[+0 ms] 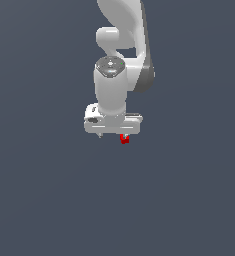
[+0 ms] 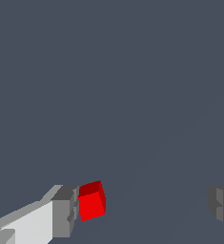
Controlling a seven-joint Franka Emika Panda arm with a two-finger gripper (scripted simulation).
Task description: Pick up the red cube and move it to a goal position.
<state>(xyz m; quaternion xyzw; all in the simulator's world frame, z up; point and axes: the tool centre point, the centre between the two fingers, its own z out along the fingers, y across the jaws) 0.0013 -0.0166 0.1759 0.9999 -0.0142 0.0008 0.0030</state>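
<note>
The white arm (image 1: 123, 30) comes down from the top edge of the exterior view, bends at a rounded joint, and ends in a wrist (image 1: 110, 87) pointing straight down. Below it the gripper (image 1: 112, 135) hangs with its body level. In the wrist view its two grey fingers (image 2: 65, 210) stand wide apart, one near each side of the frame, with a broad gap between them.
</note>
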